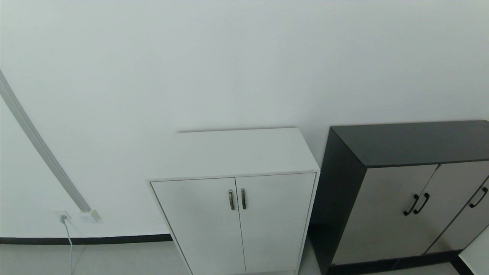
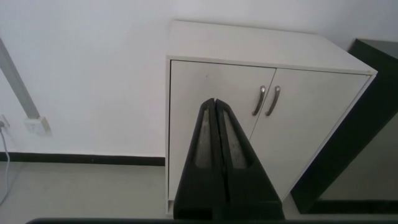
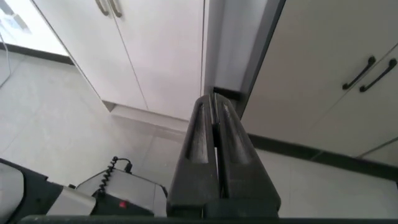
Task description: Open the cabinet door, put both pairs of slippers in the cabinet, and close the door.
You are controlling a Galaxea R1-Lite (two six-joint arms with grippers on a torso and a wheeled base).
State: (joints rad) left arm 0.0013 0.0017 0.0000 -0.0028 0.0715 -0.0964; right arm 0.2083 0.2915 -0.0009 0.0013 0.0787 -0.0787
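1. A white cabinet stands on the floor against a plain white wall, with its two doors closed flush.
2. The left door and the right door meet at the middle. Two slim, upright metal handles, the left handle and the right handle, sit just beside each other either side of the seam.
3. A black cabinet with grey doors stands just beside the white one, on the robot's right.
4. The left gripper has its two dark fingers pressed together and holds nothing. It points at the white cabinet's left door, well apart from it.
5. The right gripper also has its fingers together and holds nothing. It is aimed low, toward the narrow gap between the two cabinets.
6. Handling, as a judgement: each door looks like a stiff, flat panel that is probably light and hinged at its outer edge, so it should swing outward in an arc.
7. The handle is the place to take hold. It looks like smooth, thin metal that may be slippery, so the fingers would need to part and then close across the bar near its middle.
8. The handles stand close together, so a wide grip could catch the neighbouring one.
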